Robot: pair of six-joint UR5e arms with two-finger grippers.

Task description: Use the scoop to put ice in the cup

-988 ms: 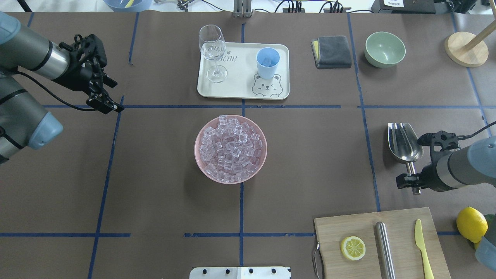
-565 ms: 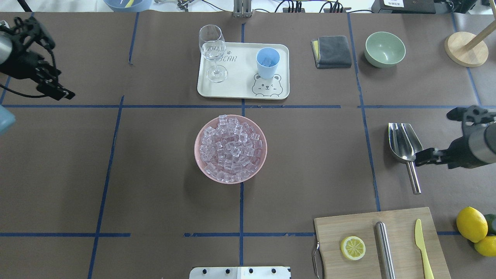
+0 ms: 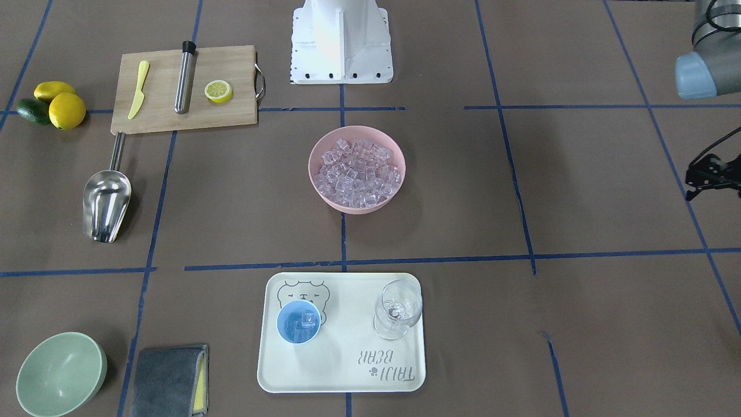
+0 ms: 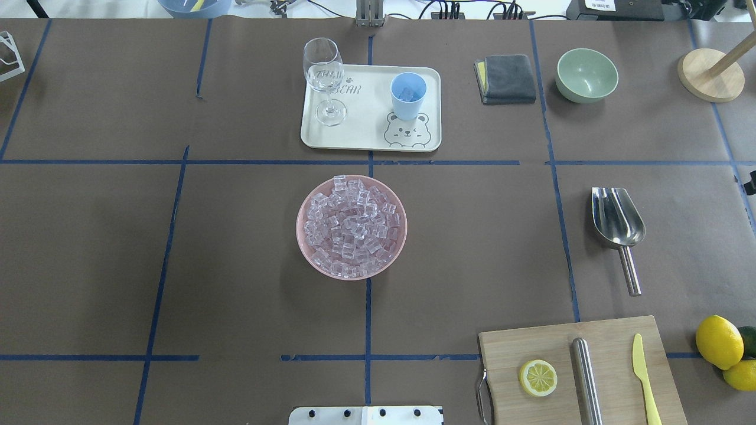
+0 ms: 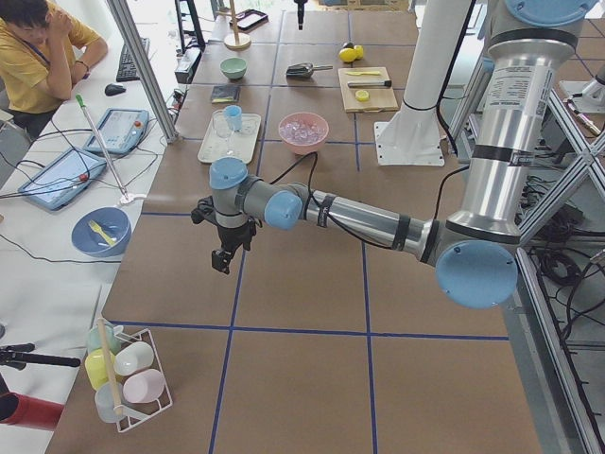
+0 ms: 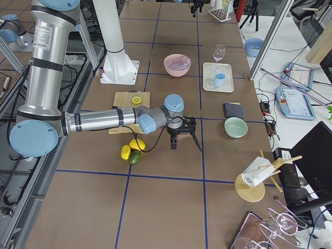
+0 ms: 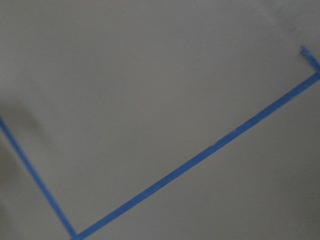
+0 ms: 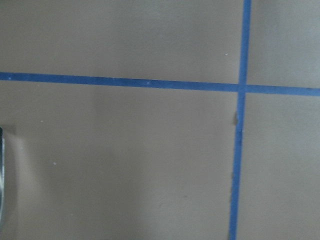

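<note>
The steel scoop [image 4: 617,221] lies flat on the table at the right, with nothing holding it; it also shows in the front view [image 3: 107,202]. The light-blue cup [image 4: 407,94] stands on the cream tray [image 4: 366,133] with a few ice cubes inside [image 3: 300,323]. The ice [image 4: 352,227] fills a pink bowl [image 4: 307,260] at the table's middle. My left gripper [image 5: 220,263] hangs over bare table far to the left; I cannot tell if it is open or shut. My right gripper [image 6: 185,148] is beyond the table's right end, seen only from the side; I cannot tell its state.
A wine glass [image 4: 323,71] stands on the tray beside the cup. A grey cloth [image 4: 506,78], green bowl [image 4: 586,74] and wooden stand [image 4: 710,74] are at the back right. A cutting board [image 4: 611,366] with lemon slice, steel cylinder and knife, and lemons [image 4: 717,341], are at the front right.
My right gripper let go of the scoop's handle and pulled away to the right. My left arm swung out to the left. Both have left the overhead view. The scoop stays put.
</note>
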